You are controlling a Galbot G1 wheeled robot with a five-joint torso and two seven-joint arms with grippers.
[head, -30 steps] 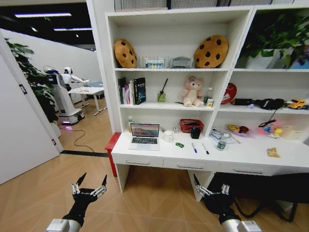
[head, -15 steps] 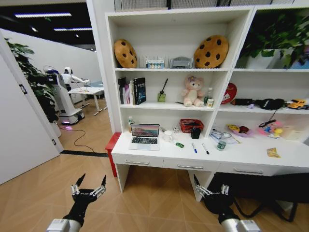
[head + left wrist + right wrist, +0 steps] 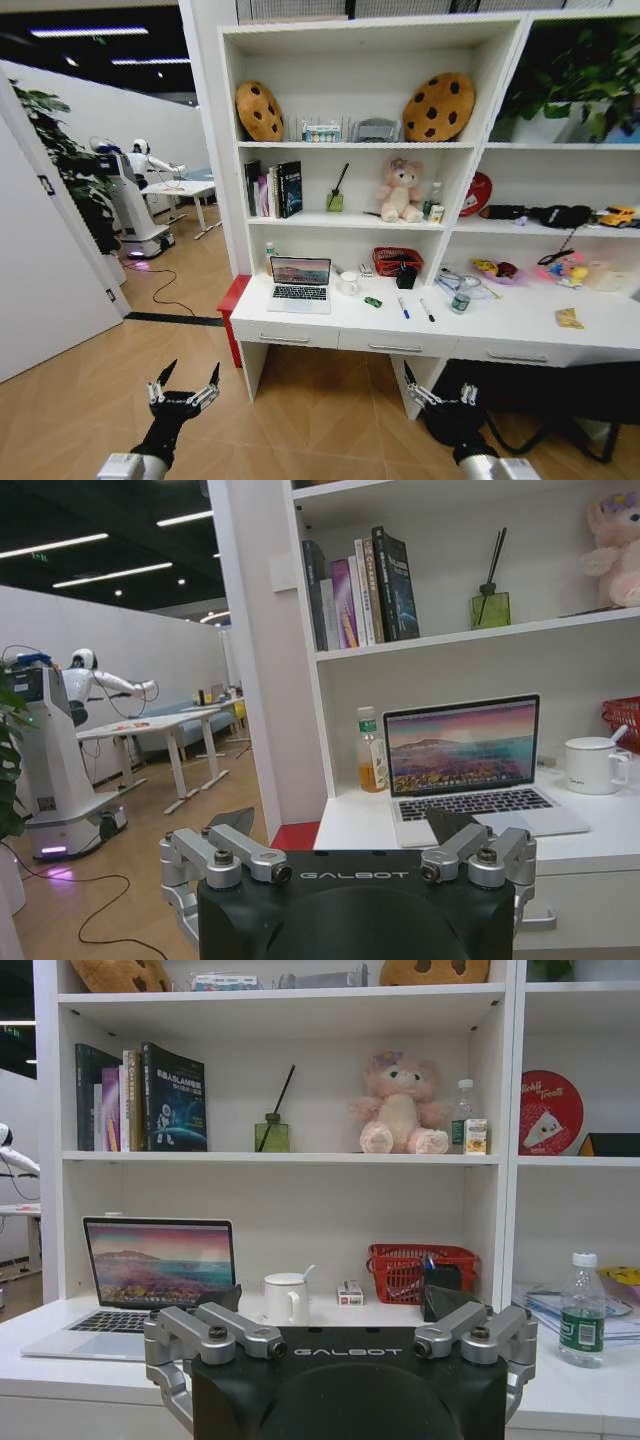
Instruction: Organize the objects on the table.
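Nothing's been touched yet, looks like the robot is parked back from the table [image 3: 520, 330] just sizing things up. Using the laptop [image 3: 299, 283] as the anchor: the left gripper [image 3: 184, 384] hangs low in front of it, well short of the desk, jaws spread and empty. Right of the laptop comes the tiny green item [image 3: 372, 301], then two pens [image 3: 402, 306], then the green-labelled bottle [image 3: 460, 299], and way off right the yellow packet [image 3: 568, 318] (all scattered along the front, easy reaching I'd guess). The right gripper [image 3: 438, 391] waits low too, fingers apart, holding nothing.
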